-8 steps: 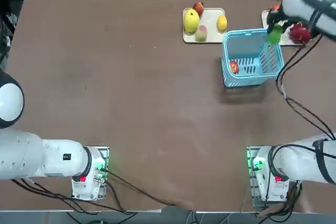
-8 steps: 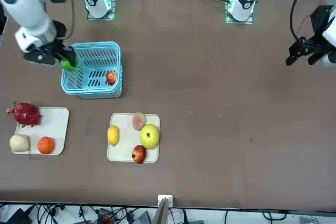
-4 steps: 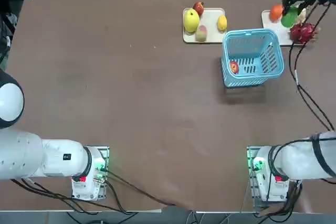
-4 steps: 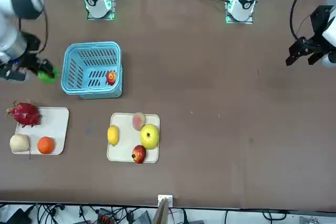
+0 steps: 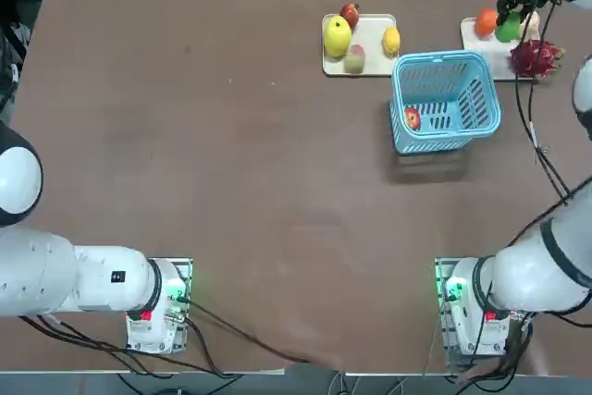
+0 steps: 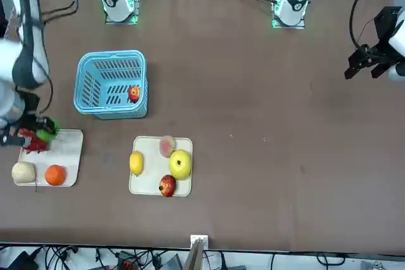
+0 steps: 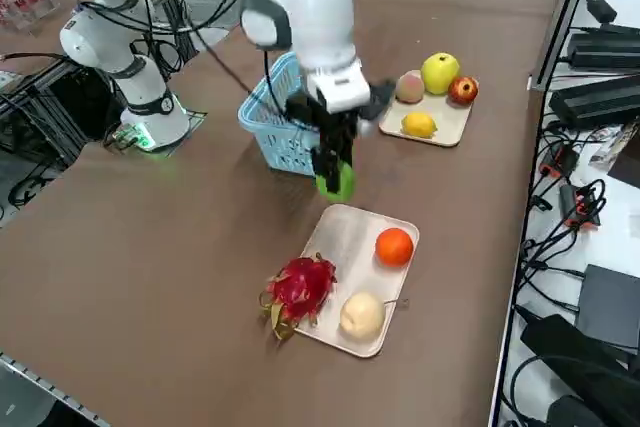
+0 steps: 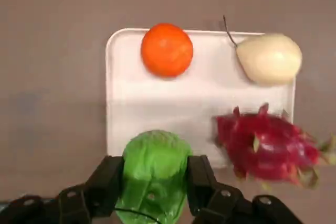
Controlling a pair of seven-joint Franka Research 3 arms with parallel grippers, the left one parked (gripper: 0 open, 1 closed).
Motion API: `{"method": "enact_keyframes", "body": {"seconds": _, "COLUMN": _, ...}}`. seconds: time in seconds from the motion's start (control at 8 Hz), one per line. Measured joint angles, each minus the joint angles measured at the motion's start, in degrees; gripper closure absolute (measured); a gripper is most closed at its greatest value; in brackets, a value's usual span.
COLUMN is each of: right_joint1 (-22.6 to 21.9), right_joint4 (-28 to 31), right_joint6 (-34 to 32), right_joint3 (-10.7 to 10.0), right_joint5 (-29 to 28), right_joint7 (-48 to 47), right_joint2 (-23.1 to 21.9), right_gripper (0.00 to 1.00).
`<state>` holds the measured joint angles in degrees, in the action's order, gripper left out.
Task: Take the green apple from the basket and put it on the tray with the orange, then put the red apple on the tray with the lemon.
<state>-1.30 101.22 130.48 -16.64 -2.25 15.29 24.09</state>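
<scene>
My right gripper (image 8: 155, 177) is shut on the green apple (image 8: 155, 165) and holds it over the near end of the tray with the orange (image 8: 157, 98). The orange (image 8: 167, 49) lies at that tray's far end. From the side, the green apple (image 7: 335, 182) hangs just above the tray's (image 7: 350, 237) edge nearest the basket (image 7: 268, 137). The red apple (image 5: 413, 118) with a yellowish patch lies inside the light blue basket (image 5: 481, 110). The lemon (image 5: 391, 40) rests on the other cream tray (image 5: 372, 43).
A pink dragon fruit (image 8: 268, 142) and a pale pear-like fruit (image 8: 270, 59) share the tray with the orange. The lemon's tray also carries a yellow-green apple (image 5: 337, 36), a dark red apple (image 5: 349, 14) and a peach-like fruit (image 5: 354, 60).
The right gripper has carried the green apple from the basket's rim out past the basket and down over the tray with the orange. The red apple has stayed in the basket.
</scene>
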Motion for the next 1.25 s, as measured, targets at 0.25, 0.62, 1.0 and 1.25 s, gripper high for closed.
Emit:
{"method": "enact_keyframes", "body": {"seconds": 0.25, "right_joint1": 1.6, "right_joint4": -0.5, "right_joint6": 4.2, "right_joint3": 0.0, "right_joint5": -3.7, "right_joint7": 3.9, "right_joint2": 5.2, "right_gripper": 0.33}}
{"method": "enact_keyframes", "body": {"seconds": 0.62, "right_joint1": 1.1, "right_joint4": -0.9, "right_joint6": 8.3, "right_joint3": 0.4, "right_joint5": -3.9, "right_joint7": 3.9, "right_joint2": 10.5, "right_gripper": 0.33}}
{"method": "enact_keyframes", "body": {"seconds": 1.0, "right_joint1": 1.0, "right_joint4": -2.9, "right_joint6": 8.8, "right_joint3": 0.5, "right_joint5": -3.9, "right_joint7": 3.9, "right_joint2": 11.6, "right_gripper": 0.00}}
{"method": "enact_keyframes", "body": {"seconds": 1.25, "right_joint1": 0.9, "right_joint4": -4.2, "right_joint6": 7.5, "right_joint3": 0.5, "right_joint5": -4.1, "right_joint7": 3.9, "right_joint2": 11.0, "right_gripper": 0.00}}
